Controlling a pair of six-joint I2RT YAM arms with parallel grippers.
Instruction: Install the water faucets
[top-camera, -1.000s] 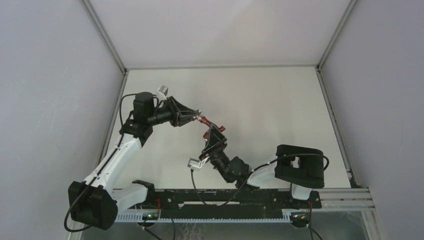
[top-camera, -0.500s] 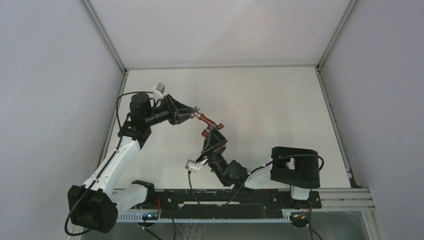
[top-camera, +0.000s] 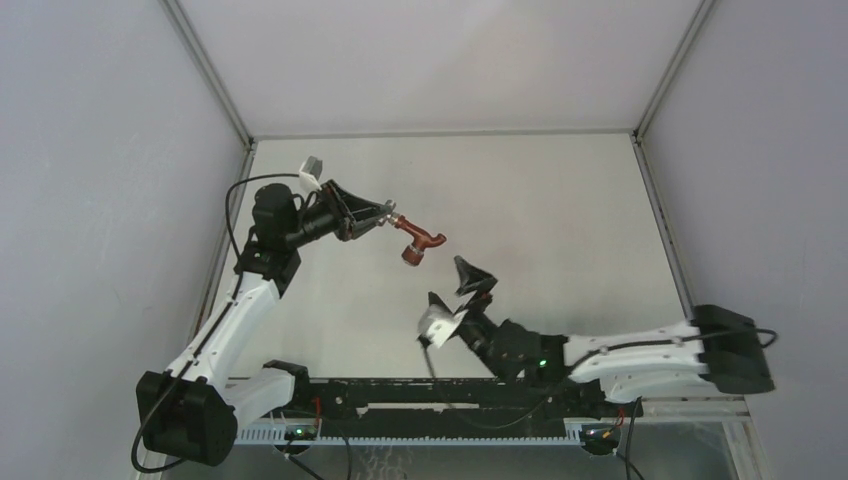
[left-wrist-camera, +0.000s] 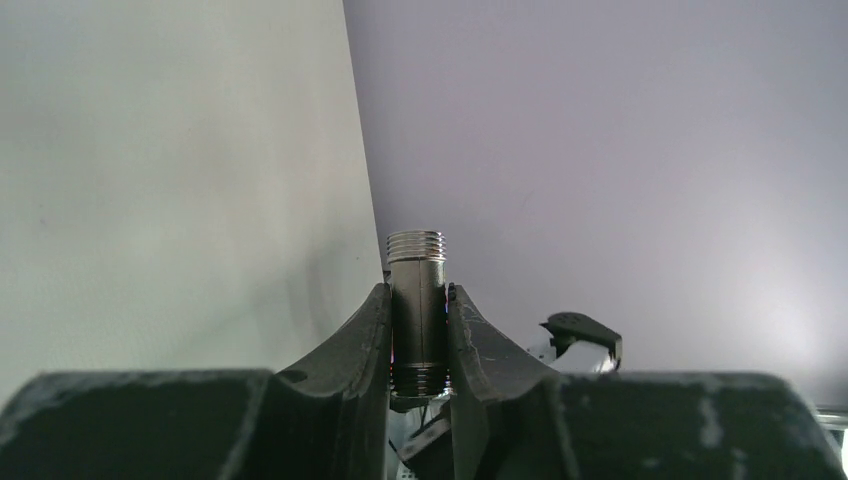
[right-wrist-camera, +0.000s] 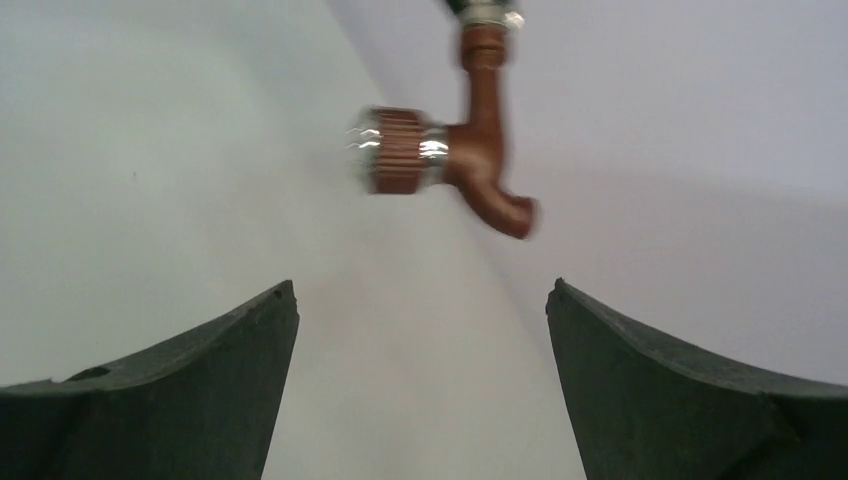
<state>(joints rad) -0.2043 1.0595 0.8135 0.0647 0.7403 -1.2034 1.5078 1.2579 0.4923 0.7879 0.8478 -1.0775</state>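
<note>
While both arms reach out over it, the big pale desk (top-camera: 560, 200) lies flat between the grey walls. The left arm (top-camera: 235, 310) stands up tall from its base and bends toward the middle. The right arm (top-camera: 640, 360) lies low along the near edge and points its tip to the left.

The left claw (top-camera: 385, 212) is squeezed tight on the silvery fitting (left-wrist-camera: 417, 310). The right claw (top-camera: 452, 288) is spread wide and holds nothing. In the top view it sits just below the water faucet (top-camera: 420, 244), near it but not touching.

The water faucet hangs in the air off the tip of the left claw, above the middle of the desk. It is reddish brown and shaped like a little tap. From the right wrist it looks a bit blurry. Its straight stem goes up to a silvery bit at the top edge of that view. A round knob (right-wrist-camera: 398, 150) with ribs sticks out to one side, with shiny rings next to it. A short spout (right-wrist-camera: 512, 213) curves down on the other side. The faucet is smaller than either claw.

From the left wrist, the silvery fitting looks like a short metal pipe with screw rings on its end. The claw presses on both sides of it.
</note>
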